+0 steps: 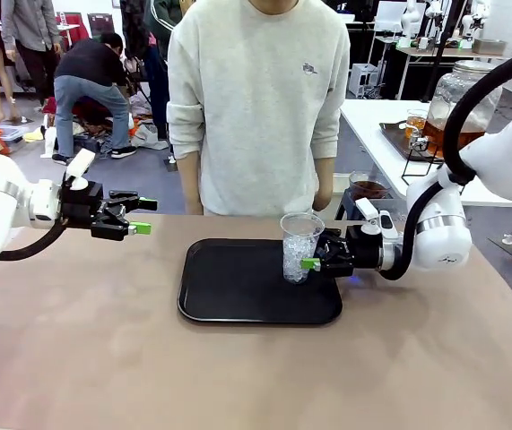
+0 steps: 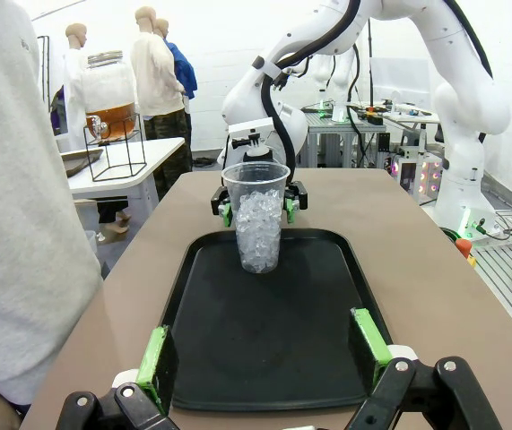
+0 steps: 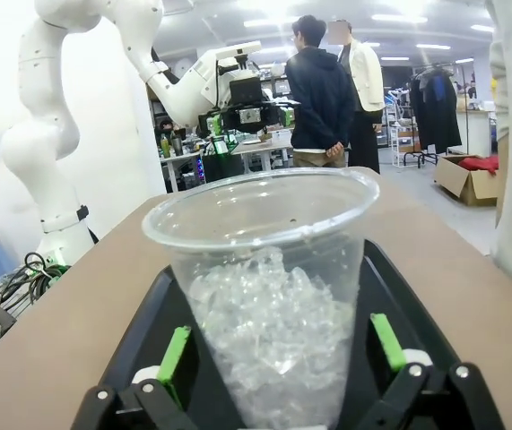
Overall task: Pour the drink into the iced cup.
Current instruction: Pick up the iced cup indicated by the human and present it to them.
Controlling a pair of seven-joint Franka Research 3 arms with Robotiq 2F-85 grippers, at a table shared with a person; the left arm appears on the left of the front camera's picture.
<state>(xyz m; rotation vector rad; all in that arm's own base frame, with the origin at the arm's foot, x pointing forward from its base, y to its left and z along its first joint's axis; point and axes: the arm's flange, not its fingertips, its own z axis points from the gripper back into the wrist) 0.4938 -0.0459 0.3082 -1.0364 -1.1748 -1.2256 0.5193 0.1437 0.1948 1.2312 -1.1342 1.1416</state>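
The iced cup (image 1: 299,246) stands at the right end of the black tray (image 1: 238,300), between the spread fingers of the right gripper (image 3: 281,351) (contact is hard to judge). The left gripper (image 1: 144,216) hangs released at left. The drink (image 2: 112,121) sits in a far-right jar (image 2: 108,85).

Black tray (image 1: 238,291) at the middle of the brown tabletop (image 1: 76,340), person in a pale grey sweatshirt (image 1: 256,98) standing at its far edge, small cup of dark brown liquid (image 1: 366,188) beyond the far edge to the person's right in the picture, white side table (image 1: 372,125) farther back.
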